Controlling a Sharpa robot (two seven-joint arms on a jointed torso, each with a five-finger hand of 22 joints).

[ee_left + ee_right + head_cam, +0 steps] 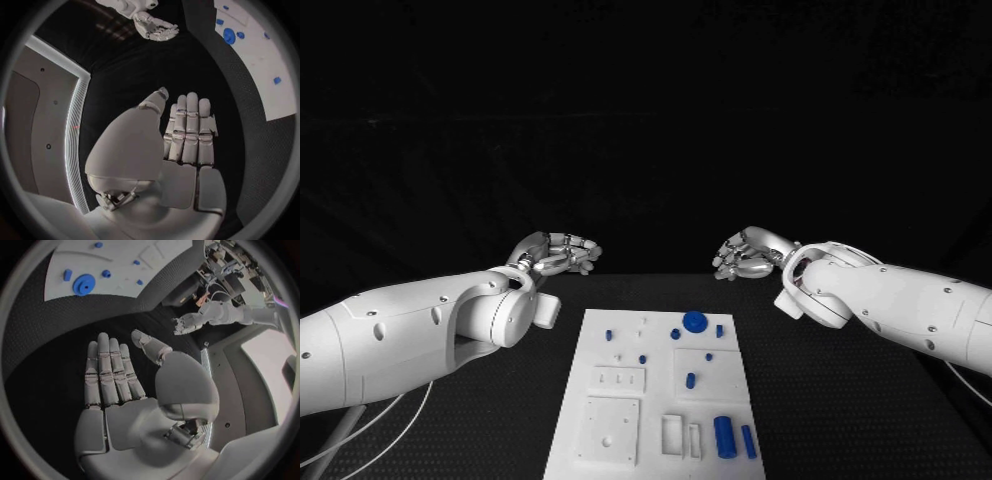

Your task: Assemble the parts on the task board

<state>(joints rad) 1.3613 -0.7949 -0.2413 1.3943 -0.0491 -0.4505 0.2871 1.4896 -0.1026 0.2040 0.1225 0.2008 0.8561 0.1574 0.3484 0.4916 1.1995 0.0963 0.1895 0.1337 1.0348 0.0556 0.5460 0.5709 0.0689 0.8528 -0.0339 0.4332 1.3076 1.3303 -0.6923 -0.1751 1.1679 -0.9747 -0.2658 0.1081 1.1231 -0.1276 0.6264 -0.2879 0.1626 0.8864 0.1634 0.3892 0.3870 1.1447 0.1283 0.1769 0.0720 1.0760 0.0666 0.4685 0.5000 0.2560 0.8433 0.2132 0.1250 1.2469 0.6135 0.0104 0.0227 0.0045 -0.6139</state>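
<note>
The white task board (596, 400) lies lengthwise in the middle of the black table. Several blue parts sit on it: a round disc (694, 321) near its far end, small pegs (642, 358) around the middle, and two cylinders lying flat at the near right. My left hand (560, 253) hovers beyond the board's far left corner and holds nothing. My right hand (750, 254) hovers beyond the far right corner, also holding nothing. In the wrist views the left hand (187, 135) and the right hand (112, 375) have straight fingers with the thumb apart. The disc (229, 36) (83, 284) shows there too.
The board has square and slot-shaped recesses (613, 428) in its near half. The black table (848, 420) extends on both sides of the board. White cables (372, 425) hang under my left arm.
</note>
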